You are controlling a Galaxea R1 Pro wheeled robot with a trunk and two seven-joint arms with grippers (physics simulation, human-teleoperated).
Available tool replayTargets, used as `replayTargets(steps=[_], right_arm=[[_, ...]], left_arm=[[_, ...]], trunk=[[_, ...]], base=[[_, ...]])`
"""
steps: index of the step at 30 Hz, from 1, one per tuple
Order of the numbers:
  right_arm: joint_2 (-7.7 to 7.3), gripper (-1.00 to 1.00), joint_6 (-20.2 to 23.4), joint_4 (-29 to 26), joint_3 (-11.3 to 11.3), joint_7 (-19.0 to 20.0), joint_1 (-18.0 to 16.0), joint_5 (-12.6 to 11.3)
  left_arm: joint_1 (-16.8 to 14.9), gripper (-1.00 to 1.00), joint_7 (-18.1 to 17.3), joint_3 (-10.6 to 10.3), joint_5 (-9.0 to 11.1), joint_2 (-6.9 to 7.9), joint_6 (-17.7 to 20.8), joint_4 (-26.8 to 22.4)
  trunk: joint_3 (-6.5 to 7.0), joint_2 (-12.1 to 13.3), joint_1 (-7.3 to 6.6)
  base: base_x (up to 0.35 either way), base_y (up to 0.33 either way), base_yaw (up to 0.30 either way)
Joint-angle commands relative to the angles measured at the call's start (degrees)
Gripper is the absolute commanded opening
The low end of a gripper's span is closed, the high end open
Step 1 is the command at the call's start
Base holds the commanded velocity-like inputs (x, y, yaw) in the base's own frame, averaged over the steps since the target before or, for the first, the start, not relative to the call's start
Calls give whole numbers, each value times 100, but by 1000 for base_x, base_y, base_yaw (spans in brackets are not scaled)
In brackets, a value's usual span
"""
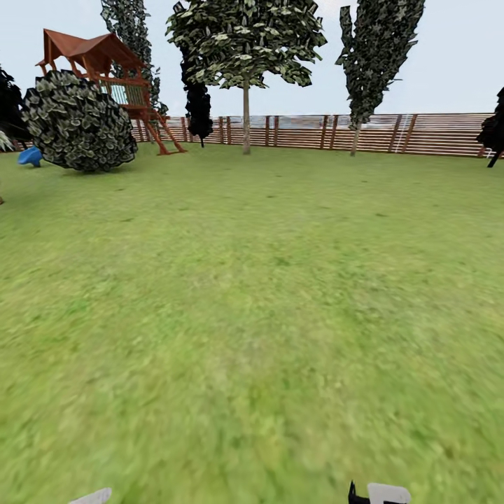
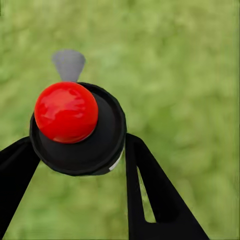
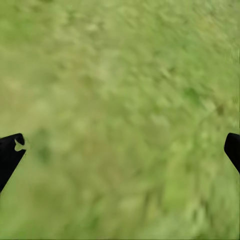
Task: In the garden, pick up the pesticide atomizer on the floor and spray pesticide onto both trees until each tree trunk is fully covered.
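Observation:
The pesticide atomizer, a round black body with a glossy red ball on top and a grey nozzle, sits between the two black fingers of my left gripper, which is shut on it above blurred grass. My right gripper is open, its fingertips far apart over bare lawn. Far ahead in the head view, a tree with a slim pale trunk stands by the fence. A second tall tree with a narrower crown and a pale trunk stands to its right.
A wide green lawn stretches to a brown slatted fence. At far left are a round leafy shrub, a red wooden playset and a blue object. A near-black conifer stands by the fence.

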Motion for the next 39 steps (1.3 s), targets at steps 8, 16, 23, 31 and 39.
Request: replayTargets(steps=[8, 16, 23, 31, 39], right_arm=[[1, 100, -6, 3, -36, -31, 29, 63], [1, 100, -6, 3, -36, -31, 30, 60], [1, 100, -6, 3, -36, -31, 36, 60], [1, 100, -6, 3, -36, -31, 37, 60], [1, 100, -6, 3, -36, -31, 37, 61]], left_arm=[[-2, -100, -6, 30, -28, -3, -16, 3], [-3, -100, -7, 30, -28, -16, -17, 3], [5, -100, -7, 31, -28, -4, -18, 3], [5, -100, -7, 37, -28, 6, -17, 3], [5, -100, -7, 38, -28, 8, -16, 3]], trunk=[[-5, -2, 3], [-5, -2, 3], [-5, -2, 3], [-5, -2, 3], [-5, -2, 3]], base=[[340, 0, 0], [340, 0, 0], [340, 0, 0], [340, 0, 0], [340, 0, 0]])
